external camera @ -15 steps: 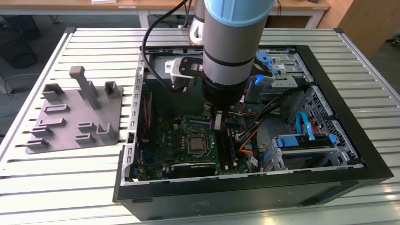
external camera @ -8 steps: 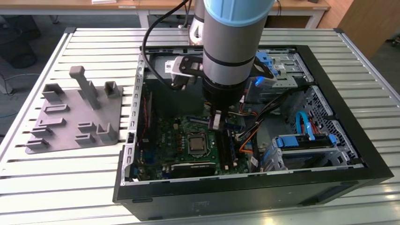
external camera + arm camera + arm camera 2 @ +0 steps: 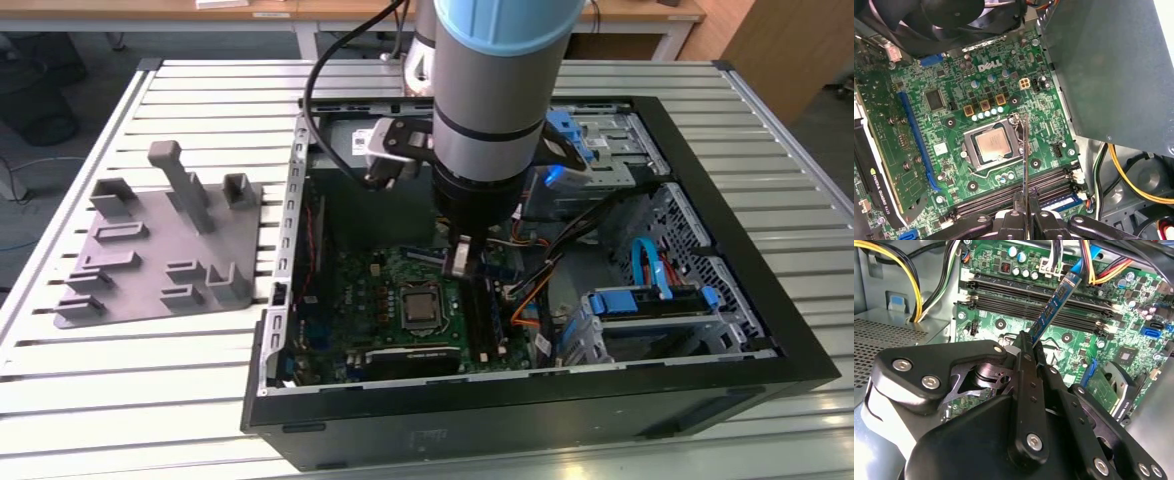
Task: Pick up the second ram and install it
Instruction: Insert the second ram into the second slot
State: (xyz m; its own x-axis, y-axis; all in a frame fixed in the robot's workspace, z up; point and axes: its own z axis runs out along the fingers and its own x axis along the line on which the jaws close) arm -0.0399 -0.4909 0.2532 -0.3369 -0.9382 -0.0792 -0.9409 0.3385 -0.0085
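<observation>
The hand (image 3: 1030, 344) is closed on the second ram (image 3: 1055, 304), its two black metal fingers pinching the stick near its middle. The rest of the thin blue-black board sticks out on both sides of the fingertips and slants across the long black memory slots (image 3: 1004, 300) on the green motherboard (image 3: 1074, 347). Whether its far end touches a slot I cannot tell. In the first wrist view the stick (image 3: 1025, 150) shows edge-on as a fine dark line, ending beside the square metal processor socket (image 3: 992, 145). In the exterior view the grey arm (image 3: 494, 90) comes down from the top centre of the frame into the open black case (image 3: 534, 420), which stands on a bench (image 3: 134, 400) of pale slats. There the hand (image 3: 461, 262) hangs low over the board. The case walls ring it, with orange and black cables (image 3: 527, 285) close on the exterior view's right and clearer board on the left. A grey plastic tray (image 3: 147, 260) with upright posts sits on the bench, well apart from the case on the exterior view's left.
</observation>
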